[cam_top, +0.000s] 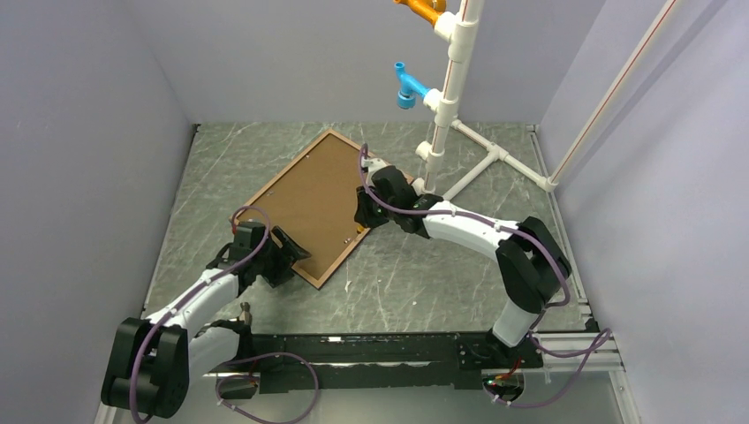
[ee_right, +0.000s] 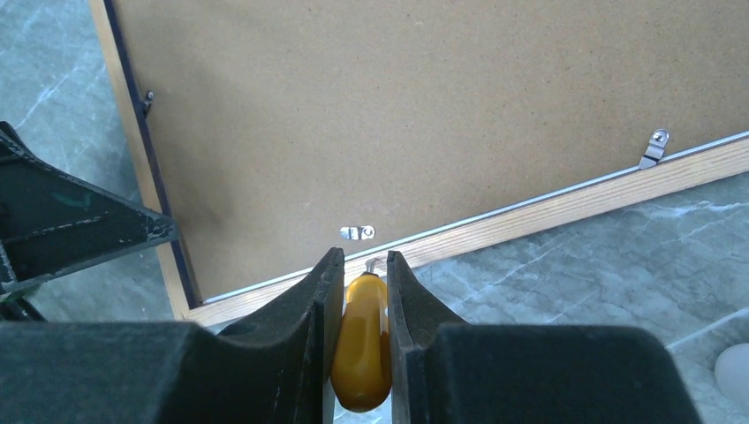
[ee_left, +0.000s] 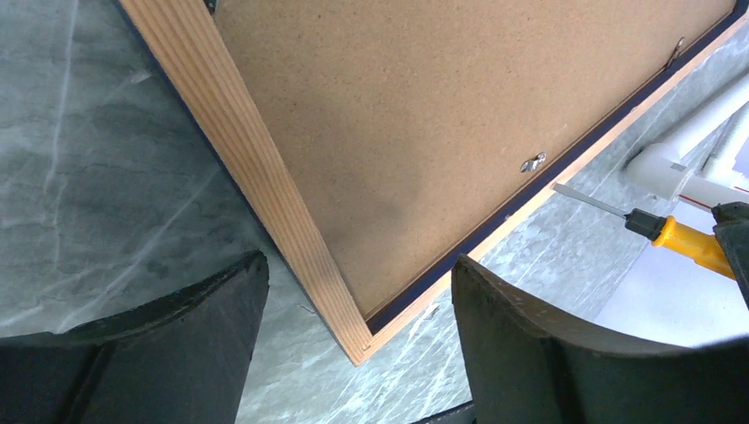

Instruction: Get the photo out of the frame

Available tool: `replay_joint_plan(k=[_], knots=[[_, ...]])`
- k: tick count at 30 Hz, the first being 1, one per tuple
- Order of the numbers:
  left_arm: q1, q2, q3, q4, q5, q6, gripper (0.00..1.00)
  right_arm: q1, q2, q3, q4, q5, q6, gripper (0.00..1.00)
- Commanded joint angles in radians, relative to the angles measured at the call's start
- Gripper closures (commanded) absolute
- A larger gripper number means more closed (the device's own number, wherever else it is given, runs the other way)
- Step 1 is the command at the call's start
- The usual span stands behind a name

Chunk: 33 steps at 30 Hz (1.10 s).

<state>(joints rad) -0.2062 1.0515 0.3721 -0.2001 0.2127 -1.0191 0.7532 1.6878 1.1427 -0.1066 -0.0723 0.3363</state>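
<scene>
Just beside frame: right end effector tight on screwdriver, left end effector agape.

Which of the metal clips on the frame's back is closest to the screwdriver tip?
The middle clip, directly ahead of the yellow screwdriver in the right claw; the other two sit far off toward either side.

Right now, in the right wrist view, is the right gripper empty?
No, the right gripper is shut on a yellow-handled screwdriver pointed at the back of the frame.
</scene>
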Motion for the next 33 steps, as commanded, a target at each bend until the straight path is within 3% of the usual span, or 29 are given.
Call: replay_joint_plan(k=[1, 6, 17, 28, 33], knots=[[-0.004, 0.017, -0.029, -0.046, -0.055, 0.002, 0.22, 0.007, 0.015, 0.05, 0.005, 0.015, -0.018, 1.0], [-0.004, 0.034, -0.032, -0.029, -0.045, 0.007, 0.27, 0.02, 0.046, 0.055, 0.033, -0.014, -0.004, 1.0], [-0.004, -0.004, -0.058, -0.031, -0.019, -0.004, 0.26, 0.05, 0.102, 0.079, 0.056, -0.002, -0.003, 1.0], [-0.004, -0.113, -0.075, -0.101, 0.001, 0.016, 0.1, 0.05, 0.122, 0.146, 0.039, 0.011, -0.03, 1.0], [-0.004, -0.126, -0.09, -0.109, 0.007, -0.021, 0.12, 0.05, 0.058, 0.146, 0.039, -0.021, -0.018, 1.0]])
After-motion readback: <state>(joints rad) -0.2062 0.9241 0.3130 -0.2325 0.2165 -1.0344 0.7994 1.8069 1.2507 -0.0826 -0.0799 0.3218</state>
